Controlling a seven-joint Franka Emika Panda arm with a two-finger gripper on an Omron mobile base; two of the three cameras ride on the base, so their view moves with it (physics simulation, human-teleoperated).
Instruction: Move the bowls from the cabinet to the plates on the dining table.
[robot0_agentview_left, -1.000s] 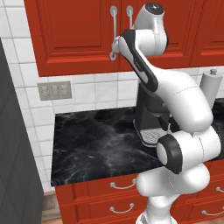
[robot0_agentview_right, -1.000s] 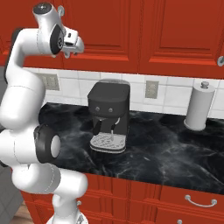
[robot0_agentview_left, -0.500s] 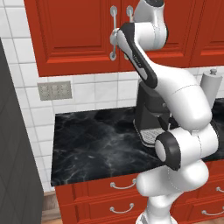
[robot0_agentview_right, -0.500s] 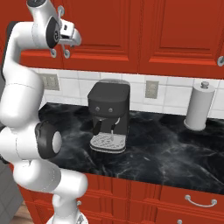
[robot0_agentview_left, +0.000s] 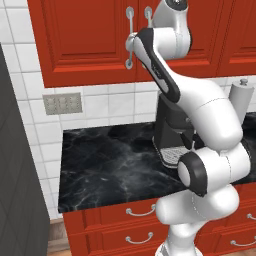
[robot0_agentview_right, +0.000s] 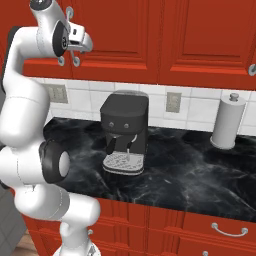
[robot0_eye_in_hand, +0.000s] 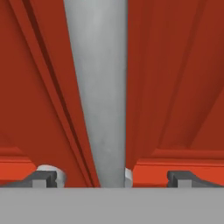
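Red cabinet (robot0_agentview_left: 90, 40) filling upper frame, doors closed, bowls not visible. Claw (robot0_eye_in_hand: 107, 177) standing released, fingers (robot0_eye_in_hand: 41, 178) straddling silver handle (robot0_eye_in_hand: 100, 87) at centre. Black marble worktop (robot0_agentview_right: 190, 170) lying below, carrying coffee machine (robot0_agentview_right: 125, 132) centre, paper towel roll (robot0_agentview_right: 227, 122) at right. White tiles (robot0_agentview_left: 100, 105) running behind.

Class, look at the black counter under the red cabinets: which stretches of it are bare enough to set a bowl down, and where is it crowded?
Bare: the counter between the coffee machine and the paper towel holder, and left of the machine toward the wall outlet. Crowded: around the machine's drip tray.
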